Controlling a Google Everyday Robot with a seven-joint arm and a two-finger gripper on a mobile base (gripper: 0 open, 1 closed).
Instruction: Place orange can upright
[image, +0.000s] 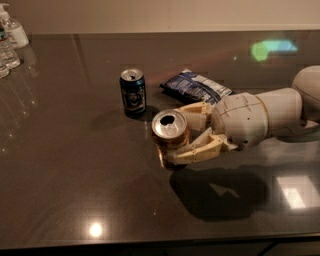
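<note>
Clamped on the tilted orange can (169, 126) over the desk (75, 175), the tool (173, 135) risks toppling it if released askew.

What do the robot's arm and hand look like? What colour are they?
The arm is smooth, rounded and pale grey-white, like chubby shells with thin seam lines. Its gripper, near the middle of the table around the orange can, has two blocky cream-tan fingers. No cables or markings show.
</note>
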